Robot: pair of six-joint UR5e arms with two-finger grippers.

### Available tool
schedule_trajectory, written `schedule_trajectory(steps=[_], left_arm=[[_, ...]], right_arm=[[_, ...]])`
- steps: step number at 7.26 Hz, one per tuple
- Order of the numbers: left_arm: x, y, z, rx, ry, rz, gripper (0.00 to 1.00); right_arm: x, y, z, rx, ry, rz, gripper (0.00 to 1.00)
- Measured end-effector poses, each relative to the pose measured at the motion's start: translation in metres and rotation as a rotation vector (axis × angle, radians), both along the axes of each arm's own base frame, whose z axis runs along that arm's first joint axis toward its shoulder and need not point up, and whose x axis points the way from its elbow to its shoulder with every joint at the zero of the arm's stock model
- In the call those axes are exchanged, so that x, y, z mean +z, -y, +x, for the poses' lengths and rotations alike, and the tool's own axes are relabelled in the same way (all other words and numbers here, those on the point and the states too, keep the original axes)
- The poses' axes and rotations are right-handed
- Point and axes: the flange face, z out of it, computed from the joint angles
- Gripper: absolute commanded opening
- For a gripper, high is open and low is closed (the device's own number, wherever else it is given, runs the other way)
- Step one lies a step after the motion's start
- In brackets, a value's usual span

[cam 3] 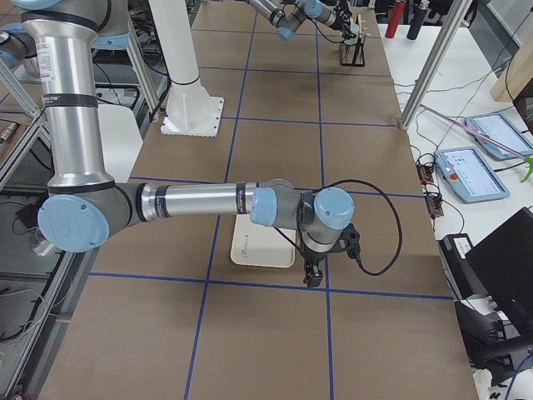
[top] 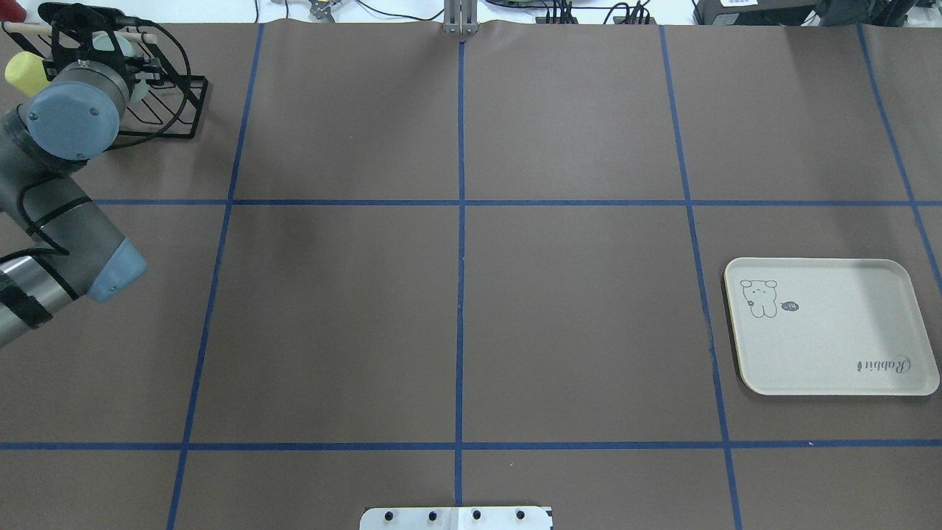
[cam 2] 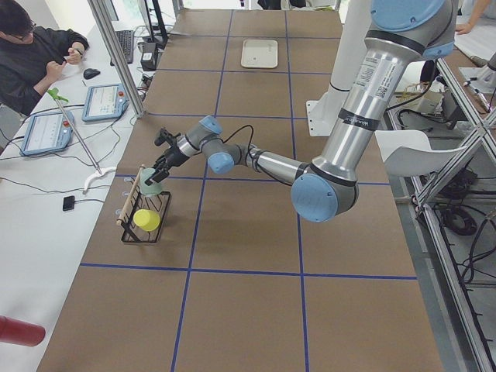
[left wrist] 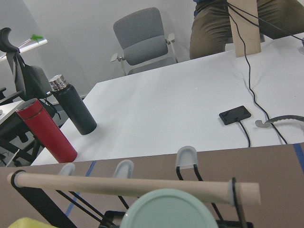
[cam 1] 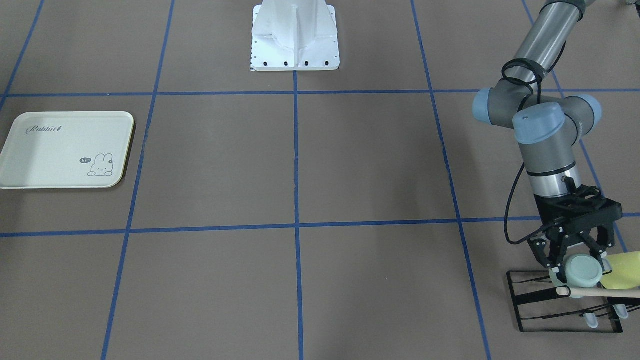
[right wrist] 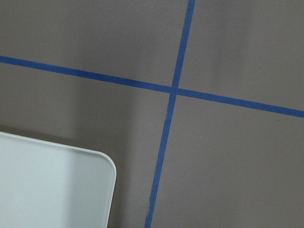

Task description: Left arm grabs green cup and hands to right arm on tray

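Left arm (cam 1: 547,150) stretched to the far corner of the desk (cam 1: 350,165), wrist bent down over a wire rack (cam 1: 540,297).
Its jaws straddle the green cup (cam 1: 582,270) on the rack beside a yellow cup (cam 1: 622,270); I cannot tell if they grip. Right arm (cam 3: 200,202) hangs near the tray (cam 1: 50,155), jaws unreadable.

Mint-green cup (cam 1: 583,270) sideways on rack (cam 1: 532,299)
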Motion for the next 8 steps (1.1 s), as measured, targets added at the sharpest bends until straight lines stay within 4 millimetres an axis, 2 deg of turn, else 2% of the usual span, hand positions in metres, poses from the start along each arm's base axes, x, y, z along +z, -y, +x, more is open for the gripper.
schedule_trajectory(steps=[8], left_arm=[[-0.017,-0.010,-0.005,0.080,-0.062,-0.014,0.42]], right_arm=[[-0.001,0.000,0.000,0.000,0.000,0.002,1.00]])
